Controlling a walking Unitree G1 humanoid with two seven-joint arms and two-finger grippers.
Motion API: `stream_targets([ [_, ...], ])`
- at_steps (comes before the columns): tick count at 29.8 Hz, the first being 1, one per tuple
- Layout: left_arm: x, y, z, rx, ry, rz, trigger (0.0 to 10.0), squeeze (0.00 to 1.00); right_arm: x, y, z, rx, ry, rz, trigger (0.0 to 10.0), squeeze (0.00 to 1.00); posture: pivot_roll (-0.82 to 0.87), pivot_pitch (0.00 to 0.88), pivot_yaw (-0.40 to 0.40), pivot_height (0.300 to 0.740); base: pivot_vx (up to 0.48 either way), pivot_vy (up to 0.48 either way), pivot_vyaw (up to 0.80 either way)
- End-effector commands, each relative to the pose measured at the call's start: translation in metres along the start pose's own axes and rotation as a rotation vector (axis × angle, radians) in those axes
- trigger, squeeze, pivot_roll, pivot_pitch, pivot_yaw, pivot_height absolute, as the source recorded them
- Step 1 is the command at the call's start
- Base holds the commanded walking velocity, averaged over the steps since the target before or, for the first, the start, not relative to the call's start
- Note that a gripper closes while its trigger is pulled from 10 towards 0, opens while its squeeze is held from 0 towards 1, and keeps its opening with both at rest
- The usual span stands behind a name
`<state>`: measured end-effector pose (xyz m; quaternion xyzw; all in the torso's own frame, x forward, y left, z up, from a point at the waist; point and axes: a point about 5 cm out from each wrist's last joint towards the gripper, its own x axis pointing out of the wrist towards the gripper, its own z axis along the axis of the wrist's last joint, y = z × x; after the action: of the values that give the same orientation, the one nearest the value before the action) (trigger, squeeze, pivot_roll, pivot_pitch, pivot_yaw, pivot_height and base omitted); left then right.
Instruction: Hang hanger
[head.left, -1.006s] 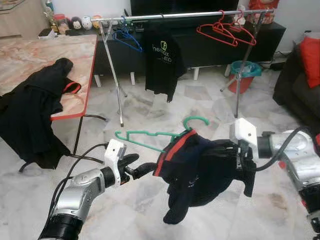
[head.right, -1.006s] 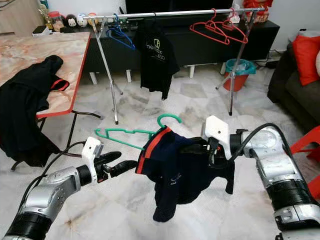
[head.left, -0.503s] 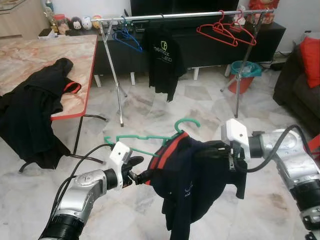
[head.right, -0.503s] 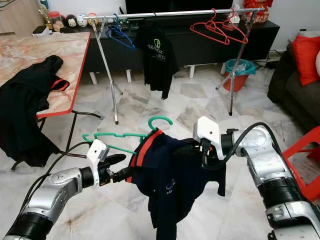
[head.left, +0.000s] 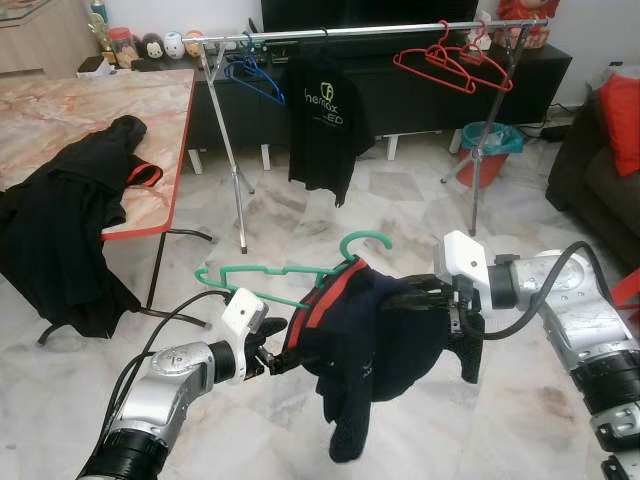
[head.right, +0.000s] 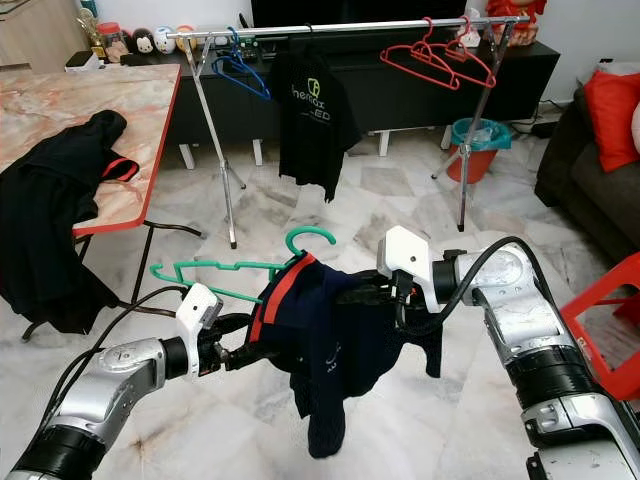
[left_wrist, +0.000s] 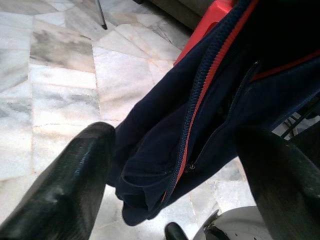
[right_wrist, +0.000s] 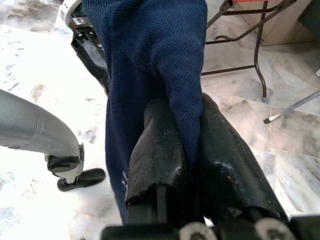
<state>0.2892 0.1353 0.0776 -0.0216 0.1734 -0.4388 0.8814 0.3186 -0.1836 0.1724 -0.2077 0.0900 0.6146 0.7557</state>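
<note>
Green hanger (head.left: 290, 272) half inside navy jacket (head.left: 375, 340).
My right fingers (right_wrist: 170, 145) pinch its cloth; my left fingers (left_wrist: 75, 170) spread beside its zip.

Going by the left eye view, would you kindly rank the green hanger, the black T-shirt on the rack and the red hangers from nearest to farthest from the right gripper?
1. Green hanger: just to the robot's left of the right gripper, inside the navy jacket.
2. Black T-shirt: hanging mid-rail on the rack ahead.
3. Red hangers: farther along the rail, toward its right end.
</note>
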Motion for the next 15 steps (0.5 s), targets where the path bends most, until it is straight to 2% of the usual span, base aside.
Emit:
stream_targets([
  [1,0.0011,0.0037,0.0025,0.008,-0.005,0.023,0.0,0.0,0.0011,-0.0048,0.0111,-0.04,-0.015,0.004,10.0,0.0,0.01,0.016,-0.005,0.74,0.0,0.0,0.0],
  [15,0.0034,0.0013,0.0017,0.006,-0.007,0.009,0.0,0.0,0.0022,-0.0026,0.0093,-0.03,-0.018,0.008,10.0,0.0,0.01,0.027,-0.005,0.74,0.0,0.0,0.0],
])
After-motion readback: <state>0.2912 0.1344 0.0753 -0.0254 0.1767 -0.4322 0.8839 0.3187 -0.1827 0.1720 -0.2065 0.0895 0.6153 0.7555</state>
